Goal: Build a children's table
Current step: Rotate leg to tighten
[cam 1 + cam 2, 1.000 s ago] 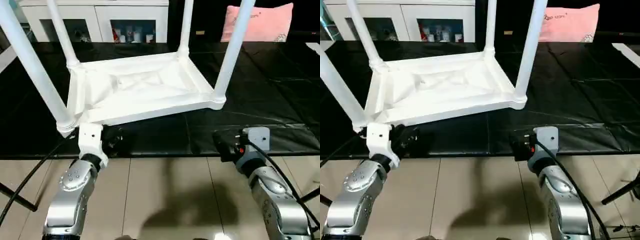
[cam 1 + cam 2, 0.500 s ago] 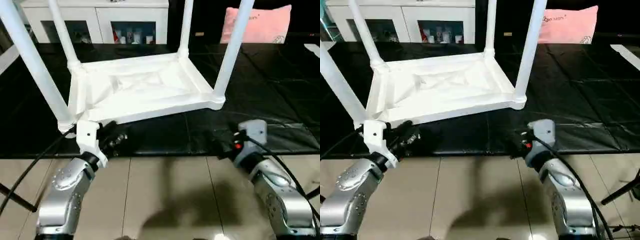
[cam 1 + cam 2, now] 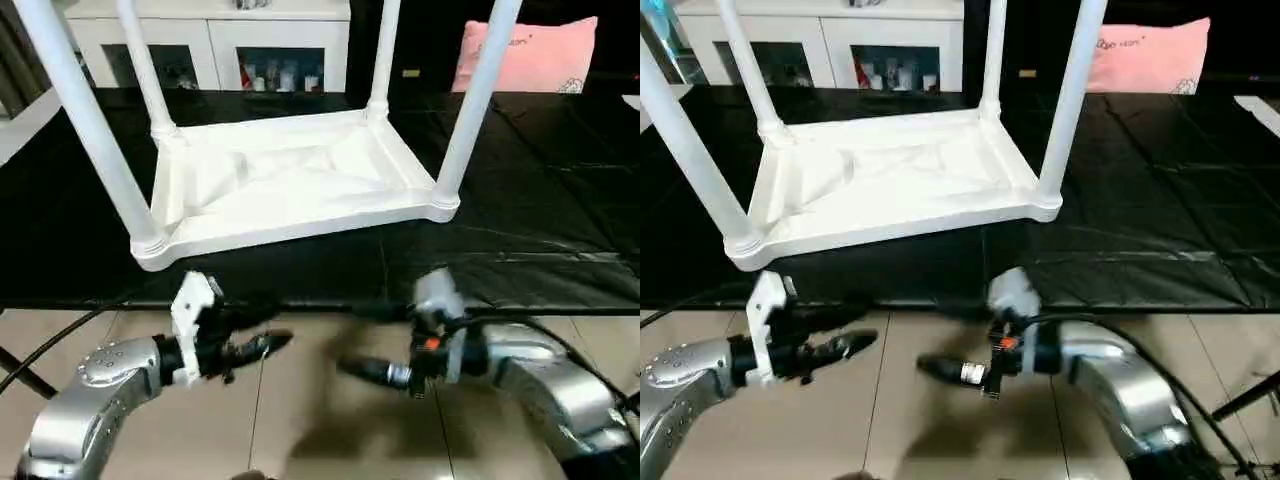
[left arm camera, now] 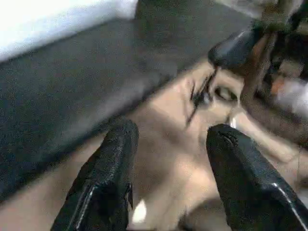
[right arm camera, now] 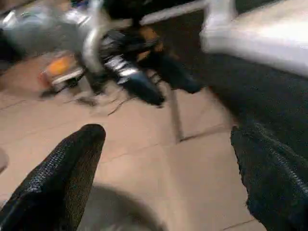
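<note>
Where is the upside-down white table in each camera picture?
Left eye view: table in the upper middle, legs pointing up.
Right eye view: table again, slightly further left.
Left wrist view: its white edge.
Right wrist view: one corner.
Shared landmark: the black mat beneath it.

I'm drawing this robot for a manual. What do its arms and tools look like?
Both forearms are rounded, silver metallic shells. The left tool has a white boxy wrist bracket and two black fingers with a finely textured surface. The right tool has a grey block at the wrist with a small red mark. Black cables trail from both wrists.
</note>
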Robot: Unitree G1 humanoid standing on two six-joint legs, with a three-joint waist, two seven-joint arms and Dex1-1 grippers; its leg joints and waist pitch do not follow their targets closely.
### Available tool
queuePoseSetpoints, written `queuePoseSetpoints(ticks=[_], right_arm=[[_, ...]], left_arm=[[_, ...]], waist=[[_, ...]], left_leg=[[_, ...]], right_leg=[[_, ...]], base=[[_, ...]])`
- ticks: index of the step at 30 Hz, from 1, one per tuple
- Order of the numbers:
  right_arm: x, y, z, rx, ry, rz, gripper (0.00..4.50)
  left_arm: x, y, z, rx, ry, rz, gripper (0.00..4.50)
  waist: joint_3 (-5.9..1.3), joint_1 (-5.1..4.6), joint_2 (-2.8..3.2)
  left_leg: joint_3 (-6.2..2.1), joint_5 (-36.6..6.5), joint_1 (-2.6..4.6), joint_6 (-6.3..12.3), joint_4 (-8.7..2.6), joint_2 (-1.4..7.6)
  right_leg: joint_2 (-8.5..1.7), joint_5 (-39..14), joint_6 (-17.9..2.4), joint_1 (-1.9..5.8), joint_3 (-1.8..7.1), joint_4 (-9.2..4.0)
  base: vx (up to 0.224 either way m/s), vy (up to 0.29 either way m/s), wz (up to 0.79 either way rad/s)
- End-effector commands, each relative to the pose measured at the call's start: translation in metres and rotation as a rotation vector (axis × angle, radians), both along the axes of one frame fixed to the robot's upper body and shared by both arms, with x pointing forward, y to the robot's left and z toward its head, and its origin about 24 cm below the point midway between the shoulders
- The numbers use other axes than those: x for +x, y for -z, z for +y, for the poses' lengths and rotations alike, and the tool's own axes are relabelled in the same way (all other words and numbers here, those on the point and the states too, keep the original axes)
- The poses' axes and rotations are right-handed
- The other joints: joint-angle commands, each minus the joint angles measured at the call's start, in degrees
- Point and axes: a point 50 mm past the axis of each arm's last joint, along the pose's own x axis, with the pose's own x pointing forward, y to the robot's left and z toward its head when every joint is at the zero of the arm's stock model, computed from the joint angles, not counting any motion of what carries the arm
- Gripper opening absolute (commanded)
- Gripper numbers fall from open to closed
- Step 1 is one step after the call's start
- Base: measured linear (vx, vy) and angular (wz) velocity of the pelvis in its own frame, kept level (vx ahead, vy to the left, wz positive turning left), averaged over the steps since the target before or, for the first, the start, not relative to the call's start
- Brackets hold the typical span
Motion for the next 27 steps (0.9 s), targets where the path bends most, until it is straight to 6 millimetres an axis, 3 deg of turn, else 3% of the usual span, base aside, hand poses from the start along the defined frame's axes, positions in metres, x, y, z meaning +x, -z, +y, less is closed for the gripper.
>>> queuePoseSetpoints(ticks=[1, 3, 4, 5, 6, 9, 10, 11, 12, 13, 14, 15, 16, 17, 18, 19, 20, 21, 22, 23, 24, 26, 27], right_arm=[[0.000, 0.016, 0.006, -0.069, -0.073, 0.028, 4.50], [0.001, 0.025, 0.007, -0.146, -0.121, 0.015, 4.50], [0.000, 0.033, 0.008, -0.207, -0.168, 0.022, 4.50], [0.000, 0.037, 0.008, -0.245, -0.201, 0.028, 4.50], [-0.002, 0.047, 0.008, -0.324, -0.258, 0.023, 4.50], [-0.004, 0.068, 0.005, -0.481, -0.347, 0.009, 4.50], [-0.004, 0.070, 0.006, -0.488, -0.348, 0.012, 4.50], [-0.004, 0.076, 0.006, -0.502, -0.347, 0.026, 4.50], [-0.005, 0.078, 0.006, -0.503, -0.345, 0.030, 4.50], [-0.002, 0.083, 0.007, -0.528, -0.317, 0.023, 4.50], [-0.002, 0.086, 0.006, -0.539, -0.305, 0.026, 4.50], [-0.001, 0.088, 0.006, -0.548, -0.301, 0.024, 4.50], [-0.001, 0.093, 0.005, -0.571, -0.290, 0.025, 4.50], [-0.001, 0.098, 0.004, -0.597, -0.277, 0.029, 4.50], [-0.003, 0.105, 0.003, -0.633, -0.271, 0.018, 4.50], [-0.005, 0.112, 0.000, -0.673, -0.251, 0.008, 4.50], [-0.007, 0.118, -0.002, -0.704, -0.232, 0.008, 4.50], [-0.010, 0.130, -0.005, -0.761, -0.156, 0.010, 4.50], [-0.010, 0.130, -0.005, -0.761, -0.156, 0.010, 4.50], [-0.014, 0.141, -0.010, -0.818, -0.061, 0.023, 4.50], [-0.020, 0.152, -0.014, -0.859, 0.028, 0.055, 4.50], [-0.033, 0.167, -0.022, -0.919, 0.181, 0.103, 4.50], [-0.042, 0.177, -0.030, -0.940, 0.363, 0.191, 4.50]], left_arm=[[0.003, 0.007, 0.009, 0.068, 0.033, 0.040, 2.60], [0.004, 0.014, 0.012, 0.108, 0.040, 0.079, 2.60], [0.005, 0.019, 0.014, 0.137, 0.056, 0.105, 2.60], [0.006, 0.022, 0.015, 0.153, 0.068, 0.121, 2.60], [0.007, 0.027, 0.015, 0.171, 0.070, 0.141, 2.60], [0.004, 0.042, 0.013, 0.218, 0.119, 0.184, 2.60], [0.003, 0.044, 0.013, 0.224, 0.124, 0.192, 2.60], [-0.001, 0.053, 0.011, 0.243, 0.141, 0.216, 2.60], [-0.002, 0.055, 0.011, 0.248, 0.146, 0.222, 2.60], [-0.006, 0.066, 0.010, 0.265, 0.132, 0.262, 2.60], [-0.010, 0.072, 0.010, 0.274, 0.138, 0.284, 2.60], [-0.012, 0.077, 0.010, 0.284, 0.136, 0.300, 2.60], [-0.017, 0.086, 0.010, 0.305, 0.131, 0.332, 2.60], [-0.022, 0.092, 0.010, 0.319, 0.138, 0.356, 2.60], [-0.028, 0.101, 0.010, 0.341, 0.129, 0.378, 2.60], [-0.033, 0.111, 0.010, 0.377, 0.092, 0.396, 2.60], [-0.036, 0.119, 0.011, 0.414, 0.053, 0.406, 2.60], [-0.037, 0.132, 0.012, 0.475, -0.060, 0.389, 2.60], [-0.037, 0.132, 0.012, 0.475, -0.060, 0.389, 2.60], [-0.038, 0.142, 0.014, 0.521, -0.177, 0.372, 2.60], [-0.040, 0.150, 0.015, 0.534, -0.303, 0.373, 2.60], [-0.041, 0.158, 0.015, 0.465, -0.568, 0.406, 2.60], [-0.043, 0.162, 0.011, 0.358, -0.701, 0.467, 2.60]], waist=[[-2.60, 0.10, 1.42], [-2.75, 0.24, 1.04], [-2.76, 0.39, 1.85], [-2.89, 0.30, 1.66], [-3.05, 0.47, 2.24], [-3.32, 0.41, 1.56], [-3.47, 0.57, 1.94], [-3.63, 0.49, 1.44], [-3.50, 0.62, 1.66], [-3.62, 0.47, 0.79], [-3.41, 0.21, 0.32], [-3.44, 0.31, 0.63], [-3.44, 0.08, 0.08], [-3.29, -0.04, 0.37], [-3.17, -0.34, -0.13], [-3.16, -0.46, -0.45], [-3.01, -0.55, -0.20], [-3.01, -0.84, -1.10], [-2.99, -0.82, -0.71], [-2.93, -0.81, -0.67], [-3.16, -0.72, -0.68], [-3.16, -0.79, -1.17], [-3.22, -0.55, -1.33]], left_leg=[[-2.28, -21.1, 1.43, -2.02, -5.72, 4.15], [-2.33, -19.5, 1.19, -2.29, -5.88, 4.50], [-2.15, -18.7, 1.35, -1.95, -5.69, 4.37], [-2.03, -18.0, 1.27, -1.62, -5.57, 4.30], [-1.95, -16.8, 1.30, -1.39, -5.46, 4.38], [-1.84, -13.2, 0.86, 0.50, -5.17, 4.47], [-1.79, -12.4, 0.98, 0.98, -4.95, 4.44], [-1.65, -10.4, 0.75, 2.21, -4.61, 4.34], [-1.62, -10.2, 0.65, 2.85, -4.70, 4.60], [-1.51, -9.7, 0.68, 3.27, -4.67, 4.75], [-1.39, -9.3, 0.56, 3.88, -4.77, 4.75], [-1.44, -10.4, 0.75, 3.87, -4.81, 4.86], [-1.34, -10.5, 0.68, 3.91, -4.73, 4.86], [-1.44, -11.7, 0.82, 3.26, -4.95, 4.95], [-1.43, -13.2, 0.86, 2.59, -5.19, 5.11], [-1.40, -13.6, 0.94, 2.31, -5.17, 5.21], [-1.44, -15.9, 1.07, 1.00, -5.29, 5.20], [-1.32, -15.9, 1.08, 0.96, -5.35, 5.23], [-1.41, -15.7, 1.03, 0.67, -5.28, 5.13], [-1.37, -17.2, 1.28, 0.01, -5.35, 5.16], [-1.56, -17.3, 1.25, -0.52, -5.47, 5.21], [-1.48, -17.8, 1.21, -0.72, -5.57, 5.22], [-1.49, -18.1, 1.16, -0.52, -5.50, 5.16]], right_leg=[[-4.19, -13.7, -13.3, 0.95, 2.50, -4.50], [-4.44, -11.1, -14.1, 1.39, 2.62, -4.17], [-4.34, -9.6, -14.9, 1.11, 2.58, -4.02], [-4.25, -8.7, -15.6, 1.20, 2.45, -3.91], [-4.34, -6.5, -16.2, 1.30, 2.42, -3.75], [-4.54, -1.9, -17.4, 1.83, 2.33, -3.47], [-4.66, -1.2, -17.8, 1.68, 2.35, -3.32], [-4.81, 0.1, -18.6, 1.86, 2.34, -3.16], [-4.84, 0.1, -18.5, 1.95, 2.28, -3.30], [-4.70, 0.6, -18.5, 1.98, 2.25, -3.25], [-4.59, 0.0, -18.6, 1.78, 2.25, -3.31], [-4.78, -2.4, -18.3, 1.71, 2.28, -3.44], [-4.79, -3.1, -18.3, 1.64, 2.34, -3.47], [-4.82, -5.4, -18.1, 1.39, 2.37, -3.69], [-4.70, -6.8, -17.8, 1.44, 2.41, -3.83], [-4.80, -7.4, -17.8, 1.24, 2.50, -3.83], [-4.89, -9.5, -17.3, 1.06, 2.64, -4.11], [-4.76, -9.4, -17.1, 1.03, 2.68, -4.25], [-4.71, -8.9, -17.2, 0.86, 2.69, -4.03], [-4.71, -9.4, -17.0, 0.67, 2.76, -4.42], [-4.82, -8.2, -16.8, 1.01, 2.73, -4.26], [-4.77, -6.7, -17.1, 1.04, 2.73, -4.37], [-5.05, -7.0, -17.2, 1.15, 2.73, -4.39]], base=[[0.000, 0.000, 0.00], [0.000, 0.000, 0.00], [0.000, 0.000, 0.00], [0.000, 0.000, 0.00], [0.000, 0.000, 0.00], [0.000, 0.000, 0.00], [0.000, 0.000, 0.00], [0.000, 0.000, 0.00], [0.000, 0.000, 0.00], [0.000, 0.000, 0.00], [0.000, 0.000, 0.00], [0.000, 0.000, 0.00], [0.000, 0.000, 0.00], [0.000, 0.000, 0.00], [0.000, 0.000, 0.00], [0.000, 0.000, 0.00], [0.000, 0.000, 0.00], [0.000, 0.000, 0.00], [0.000, 0.000, 0.00], [0.000, 0.000, 0.00], [0.000, 0.000, 0.00], [0.000, 0.000, 0.00], [0.000, 0.000, 0.00]])
